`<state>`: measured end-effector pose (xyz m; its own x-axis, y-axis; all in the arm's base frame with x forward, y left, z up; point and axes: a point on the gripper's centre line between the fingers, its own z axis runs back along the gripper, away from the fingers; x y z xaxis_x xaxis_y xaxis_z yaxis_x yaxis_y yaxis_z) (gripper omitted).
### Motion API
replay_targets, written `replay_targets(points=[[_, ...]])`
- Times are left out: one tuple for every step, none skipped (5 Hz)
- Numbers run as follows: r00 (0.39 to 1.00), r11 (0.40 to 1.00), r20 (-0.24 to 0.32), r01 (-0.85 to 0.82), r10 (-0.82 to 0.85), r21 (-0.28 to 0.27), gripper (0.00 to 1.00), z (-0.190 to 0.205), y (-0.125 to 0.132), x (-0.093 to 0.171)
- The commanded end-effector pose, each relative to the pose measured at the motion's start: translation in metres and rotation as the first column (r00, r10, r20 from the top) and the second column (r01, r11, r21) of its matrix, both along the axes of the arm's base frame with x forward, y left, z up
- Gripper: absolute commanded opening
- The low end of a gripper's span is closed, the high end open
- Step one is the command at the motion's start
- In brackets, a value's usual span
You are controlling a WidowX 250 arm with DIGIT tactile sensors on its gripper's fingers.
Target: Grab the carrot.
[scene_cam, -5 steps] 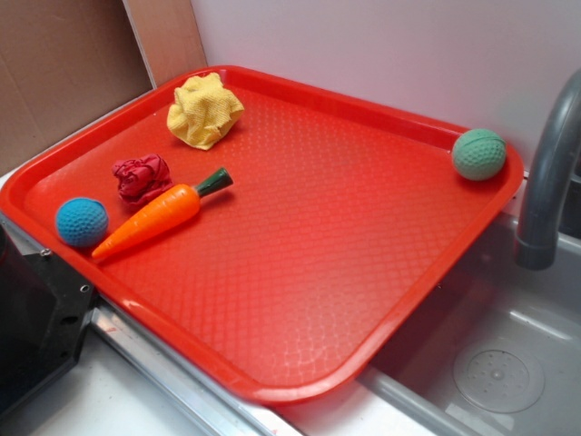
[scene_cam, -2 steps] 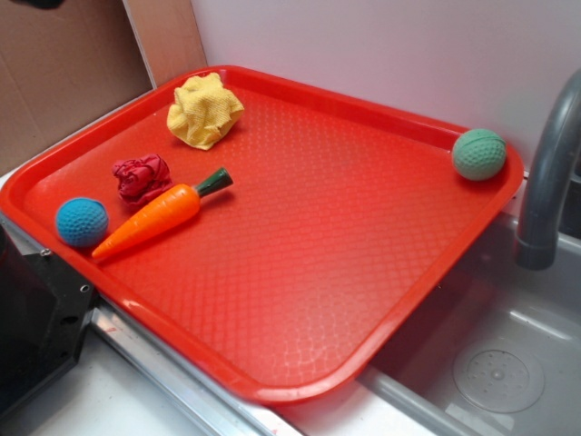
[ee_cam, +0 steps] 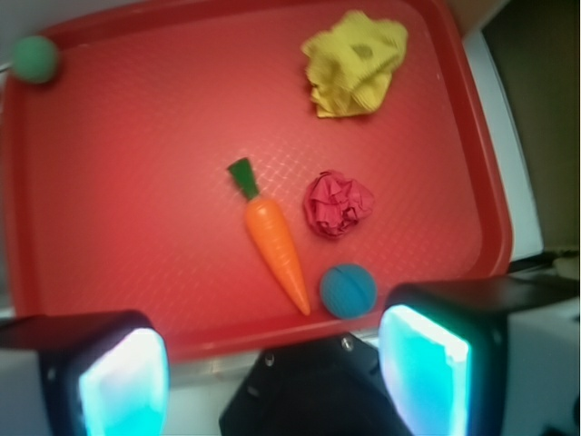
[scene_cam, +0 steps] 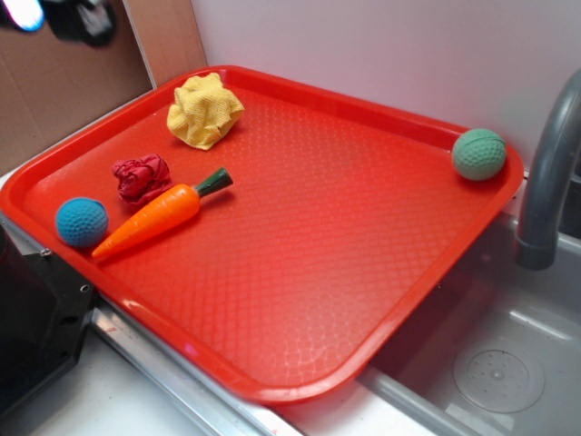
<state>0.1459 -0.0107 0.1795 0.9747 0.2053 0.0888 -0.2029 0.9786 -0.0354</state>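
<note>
The carrot (scene_cam: 160, 218) lies flat on the red tray (scene_cam: 300, 300), near its left edge, point aimed at the tray's front-left rim and green stem angled toward the middle. Just beside its tip sits a blue ball (scene_cam: 82, 222), and a crumpled dark red cloth (scene_cam: 141, 177) rests just beside its body on the far side — whether they touch is hard to say. A yellow cloth wad (scene_cam: 204, 110) sits at the back of the tray, and a green ball (scene_cam: 478, 153) is well apart in the far right corner. The gripper (ee_cam: 272, 372) hangs high above the tray's near edge, its two fingers (ee_cam: 123, 377) spread wide with nothing between them — the carrot shows in the gap, untouched. A grey faucet (scene_cam: 545, 182) stands at right.
</note>
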Motion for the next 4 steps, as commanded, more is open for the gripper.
replay_targets(points=[[0.997, 0.998, 0.046, -0.059, 0.059, -0.002, 1.00, -0.044, 0.007, 0.012], [0.993, 0.993, 0.013, -0.118, 0.117, 0.031, 1.00, -0.078, 0.010, 0.019], [0.994, 0.992, -0.015, -0.110, 0.111, 0.064, 1.00, -0.105, 0.009, 0.023], [0.993, 0.990, -0.037, -0.111, 0.114, 0.086, 1.00, -0.124, 0.009, 0.024]])
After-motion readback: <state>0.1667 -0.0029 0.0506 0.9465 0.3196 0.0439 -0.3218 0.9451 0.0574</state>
